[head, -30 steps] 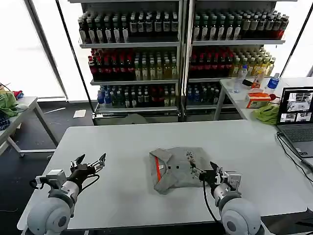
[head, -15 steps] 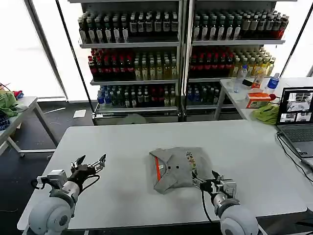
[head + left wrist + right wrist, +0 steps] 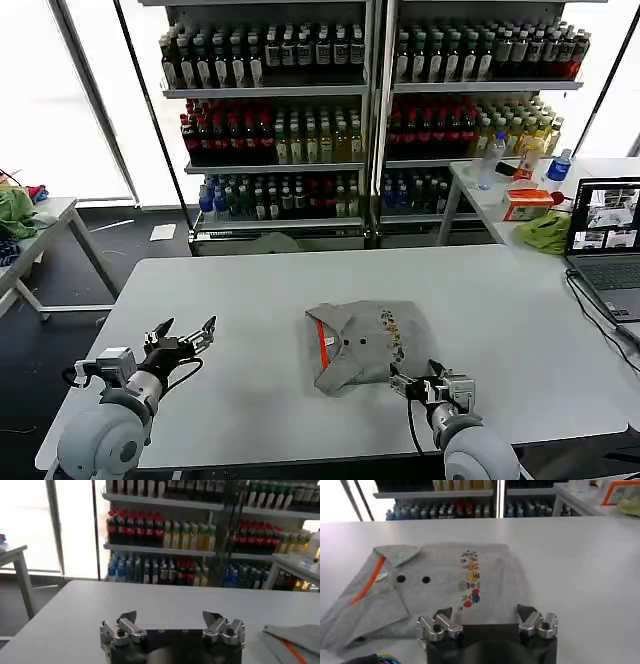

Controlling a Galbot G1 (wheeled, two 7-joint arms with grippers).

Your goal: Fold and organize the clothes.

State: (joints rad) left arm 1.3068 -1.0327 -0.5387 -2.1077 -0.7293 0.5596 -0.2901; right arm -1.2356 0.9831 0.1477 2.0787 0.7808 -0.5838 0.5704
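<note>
White table (image 3: 250, 290): folded grey T-shirt (image 3: 365, 343); right hand (image 3: 417, 382) open beside.

Folded T-shirt (image 3: 365, 342) lies mid-surface (image 3: 500, 300) in front of me, my right gripper (image 3: 422, 384) just at its near-right edge, left gripper (image 3: 183, 339) well apart to its left, bottle shelves (image 3: 370, 120) behind the surface.

No readable text anywhere: bottle labels on the shelves (image 3: 370, 110) too small, perhaps printed, none legible.
</note>
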